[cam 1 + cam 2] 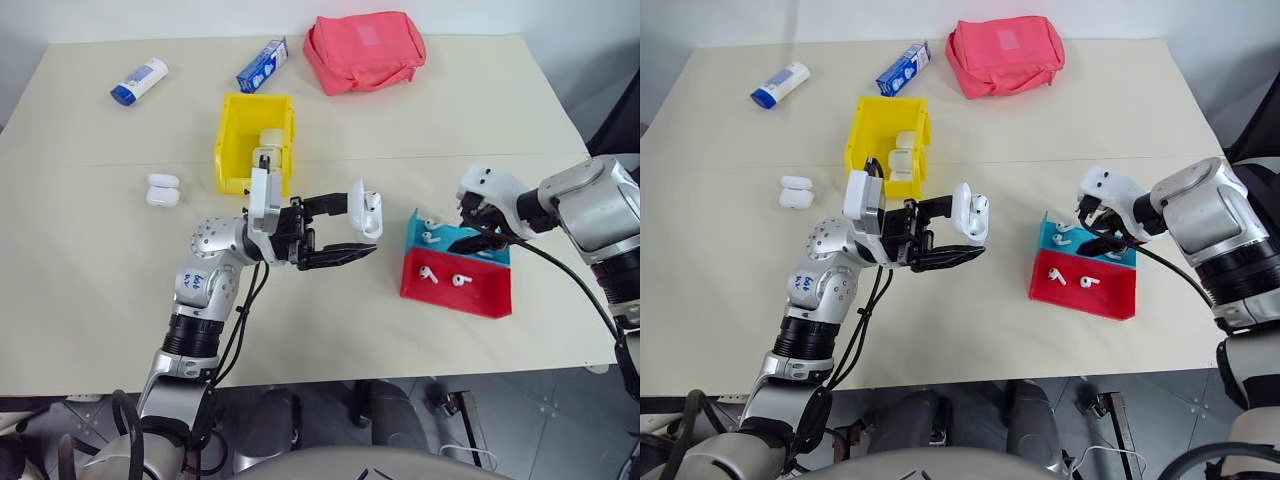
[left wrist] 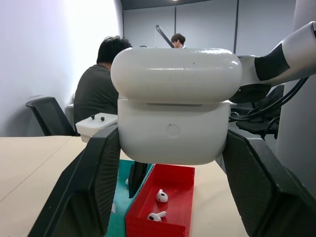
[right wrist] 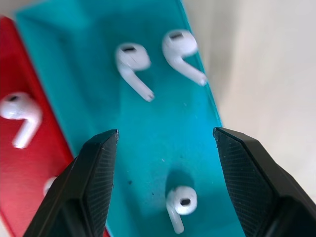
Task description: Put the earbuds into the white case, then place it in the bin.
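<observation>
While clamped between the left gripper's [image 1: 345,232] black fingers, the glossy white pebble-shaped case [image 1: 367,212] hangs lid-open above the beige tabletop [image 1: 90,250]. Right gripper [image 3: 165,140] fingers stand apart over the shallow red-and-teal plastic tray [image 1: 480,297], holding several tiny white stemmed earbuds [image 3: 132,64]. Yellow open-top plastic bin [image 1: 235,125]: white cases inside, partly hidden. Labels unreadable.

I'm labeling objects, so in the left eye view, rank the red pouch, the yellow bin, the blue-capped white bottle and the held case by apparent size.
1. red pouch
2. yellow bin
3. blue-capped white bottle
4. held case; close to the bottle in apparent size, so these two are unsure.
</observation>
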Motion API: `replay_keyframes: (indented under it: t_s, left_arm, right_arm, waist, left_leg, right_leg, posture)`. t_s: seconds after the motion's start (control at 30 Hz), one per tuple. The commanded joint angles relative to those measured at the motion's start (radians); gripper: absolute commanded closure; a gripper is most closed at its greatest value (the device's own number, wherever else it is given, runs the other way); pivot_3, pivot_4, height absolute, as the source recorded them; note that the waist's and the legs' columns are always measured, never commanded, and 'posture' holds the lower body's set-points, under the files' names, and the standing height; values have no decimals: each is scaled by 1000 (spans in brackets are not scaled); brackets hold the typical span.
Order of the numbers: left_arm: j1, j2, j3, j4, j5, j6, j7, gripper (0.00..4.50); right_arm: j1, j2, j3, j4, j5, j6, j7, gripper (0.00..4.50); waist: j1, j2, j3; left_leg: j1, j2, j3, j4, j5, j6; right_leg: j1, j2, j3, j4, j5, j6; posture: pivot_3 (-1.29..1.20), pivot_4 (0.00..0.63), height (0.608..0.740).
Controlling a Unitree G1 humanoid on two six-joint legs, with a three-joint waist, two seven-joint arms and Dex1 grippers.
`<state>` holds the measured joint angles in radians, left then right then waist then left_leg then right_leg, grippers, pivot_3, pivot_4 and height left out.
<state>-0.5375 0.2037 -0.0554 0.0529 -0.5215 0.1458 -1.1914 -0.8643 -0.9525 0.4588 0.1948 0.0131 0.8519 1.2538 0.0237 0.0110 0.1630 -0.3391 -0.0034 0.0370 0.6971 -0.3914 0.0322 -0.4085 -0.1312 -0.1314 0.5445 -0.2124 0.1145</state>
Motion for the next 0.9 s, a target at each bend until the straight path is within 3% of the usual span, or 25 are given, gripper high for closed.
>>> replay_keyframes:
  t_s: [0.03,0.5,0.9]
  left_arm:
    - [-10,-9,0,-14,-22,-9,3,1738]
    - [-22,-17,0,12,-18,-19,-4,1738]
    - [-33,-27,-2,39,-15,-36,-4,1738]
  right_arm:
    - [13,-35,-43,-44,-1,-1,9,1308]
    - [-48,-79,-42,-26,-42,121,-11,1308]
    - [-6,-115,-10,-115,-37,207,-1,1308]
  waist:
    - [0,0,0]
    - [-1,0,0]
    - [-1,0,0]
  left_leg:
    - [0,0,0,0,0,0]
    - [0,0,0,0,0,0]
    - [0,0,0,0,0,0]
  right_leg:
    - [0,0,0,0,0,0]
    - [0,0,1,0,0,0]
    - [0,-1,1,0,0,0]
  posture:
    - [0,150,740]
    - [0,150,740]
    - [0,150,740]
